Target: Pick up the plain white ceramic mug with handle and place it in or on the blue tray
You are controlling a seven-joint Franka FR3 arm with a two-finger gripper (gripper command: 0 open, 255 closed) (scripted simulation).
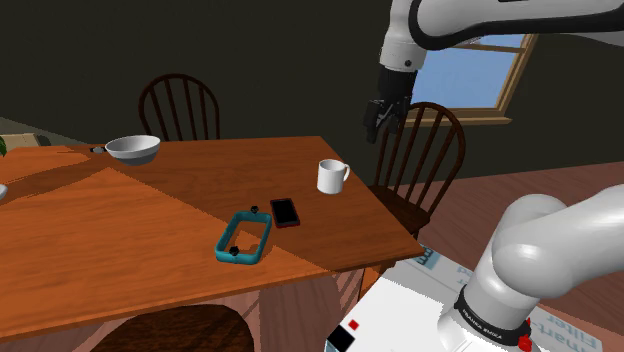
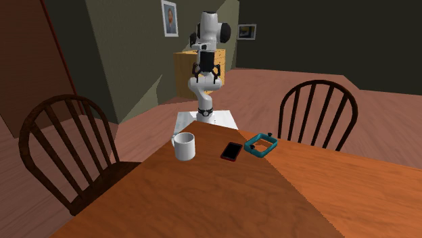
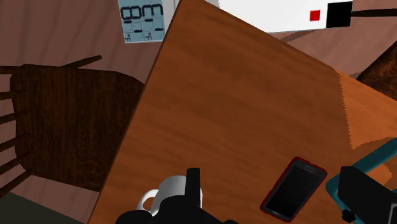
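Wooden table bears white mug, blue tray; claw hangs above, fingers spread, empty.

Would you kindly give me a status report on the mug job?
End effector open, empty, well above the table. White mug upright on table, not gripped. Phone lies between mug and blue tray.

a wooden table carries four things. in the shoulder view a white mug stands near its right edge, with a dark phone nearer and to the left, just beside a blue tray. a grey bowl sits at the far left corner.
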